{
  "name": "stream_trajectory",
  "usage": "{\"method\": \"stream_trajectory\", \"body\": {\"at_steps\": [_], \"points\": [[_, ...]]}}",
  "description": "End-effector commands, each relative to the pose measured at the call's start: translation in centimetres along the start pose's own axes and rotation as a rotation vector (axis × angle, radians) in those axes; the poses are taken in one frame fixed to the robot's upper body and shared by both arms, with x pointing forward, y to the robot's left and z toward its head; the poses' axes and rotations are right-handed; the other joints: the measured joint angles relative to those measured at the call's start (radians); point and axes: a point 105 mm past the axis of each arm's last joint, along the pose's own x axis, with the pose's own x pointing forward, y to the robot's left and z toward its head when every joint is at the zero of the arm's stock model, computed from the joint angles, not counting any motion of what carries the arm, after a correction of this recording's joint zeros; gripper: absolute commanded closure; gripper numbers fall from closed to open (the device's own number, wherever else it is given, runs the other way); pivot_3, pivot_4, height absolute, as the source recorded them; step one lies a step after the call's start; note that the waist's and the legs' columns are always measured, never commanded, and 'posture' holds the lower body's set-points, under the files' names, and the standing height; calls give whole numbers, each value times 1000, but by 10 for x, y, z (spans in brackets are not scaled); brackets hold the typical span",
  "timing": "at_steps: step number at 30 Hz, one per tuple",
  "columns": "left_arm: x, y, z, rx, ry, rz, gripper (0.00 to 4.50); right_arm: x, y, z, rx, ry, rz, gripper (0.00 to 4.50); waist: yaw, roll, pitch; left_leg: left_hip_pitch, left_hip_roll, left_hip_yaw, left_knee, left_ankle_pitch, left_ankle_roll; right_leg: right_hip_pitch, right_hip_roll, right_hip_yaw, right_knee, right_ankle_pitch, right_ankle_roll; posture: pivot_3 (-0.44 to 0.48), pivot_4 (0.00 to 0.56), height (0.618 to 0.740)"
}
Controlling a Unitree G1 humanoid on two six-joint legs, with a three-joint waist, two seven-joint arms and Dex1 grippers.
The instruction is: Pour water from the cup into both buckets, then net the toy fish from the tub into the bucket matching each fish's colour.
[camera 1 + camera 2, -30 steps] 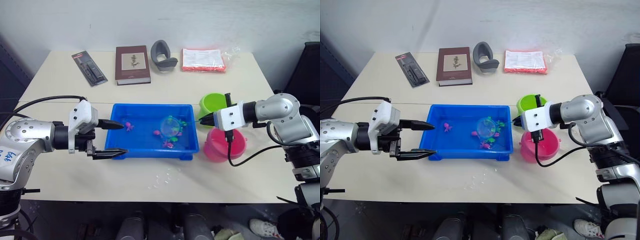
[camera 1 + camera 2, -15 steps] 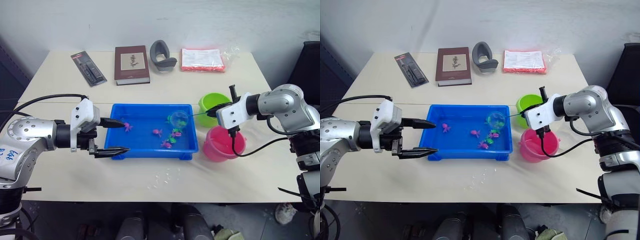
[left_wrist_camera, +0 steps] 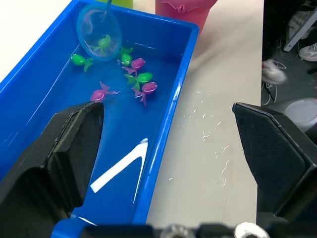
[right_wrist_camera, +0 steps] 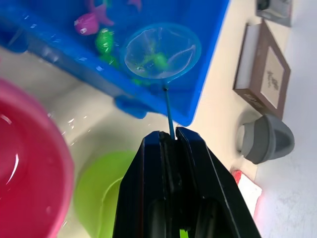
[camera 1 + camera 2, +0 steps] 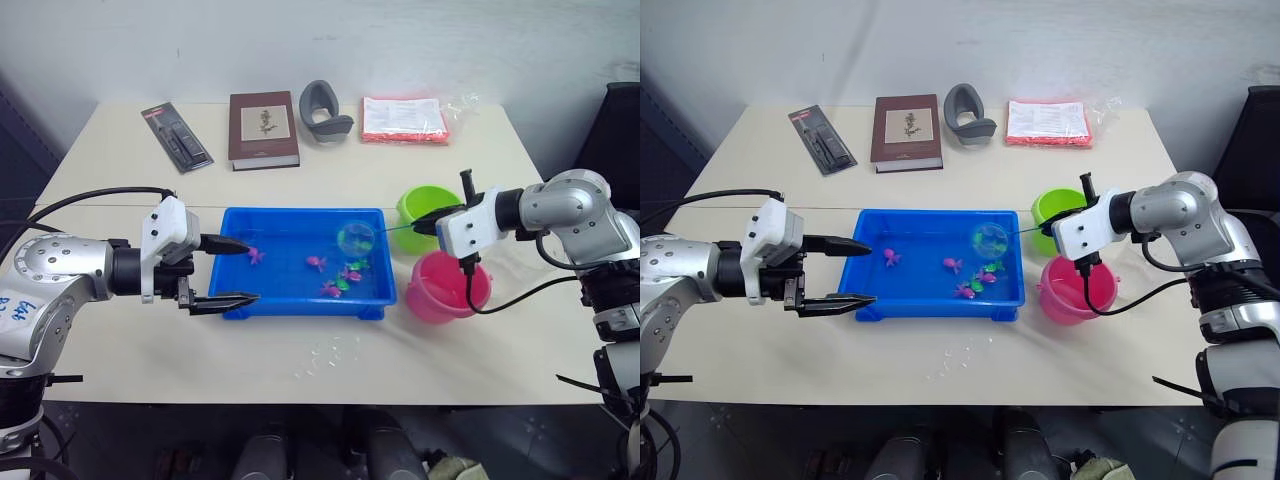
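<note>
The blue tub [image 5: 300,212] sits mid-table with several tiny pink and green toy fish [image 5: 340,280] in its water. My right gripper [image 5: 432,225] is shut on the net's thin handle. The net hoop [image 5: 355,239] hangs just above the tub's right part, and a green fish [image 4: 151,58] lies under its mesh. To the right of the tub are the lime-green bucket [image 5: 425,206] and, nearer, the pink bucket [image 5: 447,290]. My left gripper [image 5: 250,271] stands open at the tub's left end, holding nothing. The cup is out of view.
Along the far edge lie a black packaged item [image 5: 177,135], a brown book [image 5: 264,128], a grey curved object [image 5: 326,108] and a red-edged packet [image 5: 405,119]. Water drops [image 5: 330,355] spot the table in front of the tub.
My right arm has moved the net hoop slightly toward the tub's right side. The left gripper has stayed put.
</note>
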Motion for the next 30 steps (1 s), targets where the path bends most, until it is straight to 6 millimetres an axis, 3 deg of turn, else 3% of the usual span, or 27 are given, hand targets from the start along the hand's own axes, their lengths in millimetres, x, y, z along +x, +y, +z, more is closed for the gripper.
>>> {"method": "stream_trajectory", "body": {"at_steps": [1,18,30], "points": [[-1,-1,5,36,-7,1,25,-14,-7,4,-41,0,-14,4500,1,0,0,0,0,0,0,0,0,0,0,0,0,0,0,0,150,740],[-1,5,10,48,-20,10,25,0,18,7,-98,0,77,4500,1,0,0,0,0,0,1,0,0,0,0,0,0,0,0,0,150,740],[-1,4,9,45,-18,5,25,0,14,18,-62,-46,64,4500,2,0,0,0,0,0,1,0,0,0,0,0,1,0,0,0,150,740]]}}
